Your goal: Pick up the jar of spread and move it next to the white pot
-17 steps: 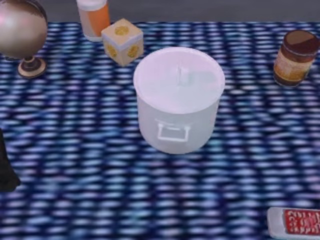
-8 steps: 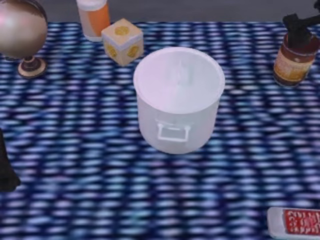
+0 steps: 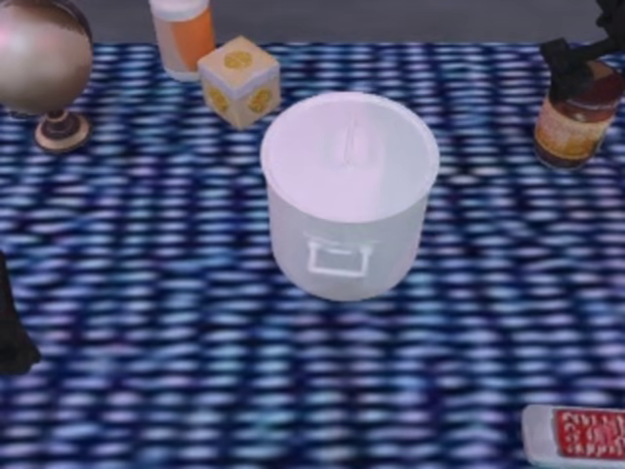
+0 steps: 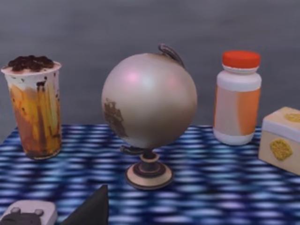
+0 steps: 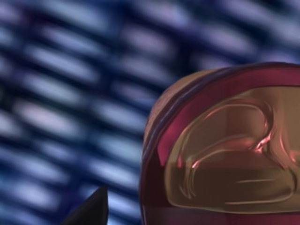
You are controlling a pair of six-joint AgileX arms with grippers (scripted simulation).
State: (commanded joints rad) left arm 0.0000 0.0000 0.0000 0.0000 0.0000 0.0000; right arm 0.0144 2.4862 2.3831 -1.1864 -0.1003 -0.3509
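Jar of spread (image 3: 576, 119) upper right, newly capped by right end effector (image 3: 578, 59); grip state unclear; white pot (image 3: 349, 195) well apart.

Upright jar of spread (image 3: 574, 119), white pot (image 3: 349, 193) apart.

globe (image 4: 149, 108), iced drink (image 4: 35, 107), perhaps supplement bottle (image 4: 237, 97)

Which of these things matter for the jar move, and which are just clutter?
In the job:
jar of spread
white pot
right gripper, above the jar

Lying about:
globe
orange container
tan cube
red-labelled packet
drink cup
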